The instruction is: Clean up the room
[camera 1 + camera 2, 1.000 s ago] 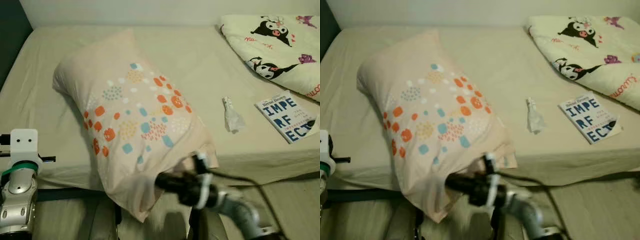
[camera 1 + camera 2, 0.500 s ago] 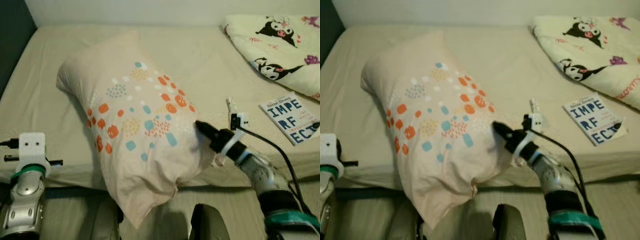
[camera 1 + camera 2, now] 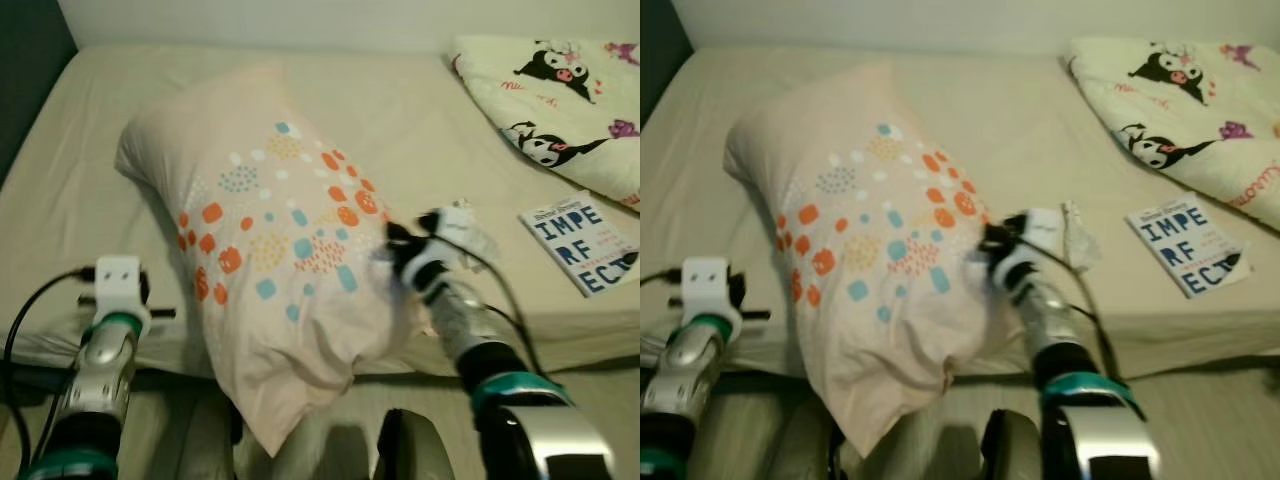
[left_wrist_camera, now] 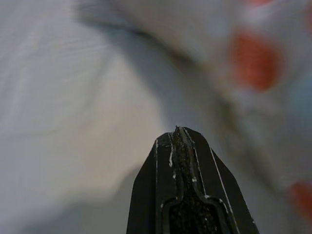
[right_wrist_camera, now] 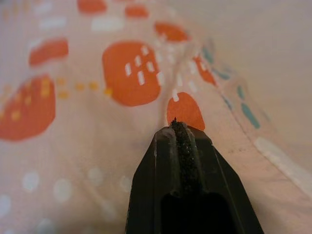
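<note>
Sagging over the bed [image 3: 60, 200] edge, a plump, soft dotted pillow [image 3: 265, 250] meets the right gripper [image 3: 397, 243], fingers pressed together; left gripper [image 4: 178, 141] likewise closed.

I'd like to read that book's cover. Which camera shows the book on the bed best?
The right eye view shows the book best: large letters "IMPE RF ECT" are legible, and the whole cover is in view. The left eye view crops its edge. The two wrist views look at the pillow and the sheet.
</note>
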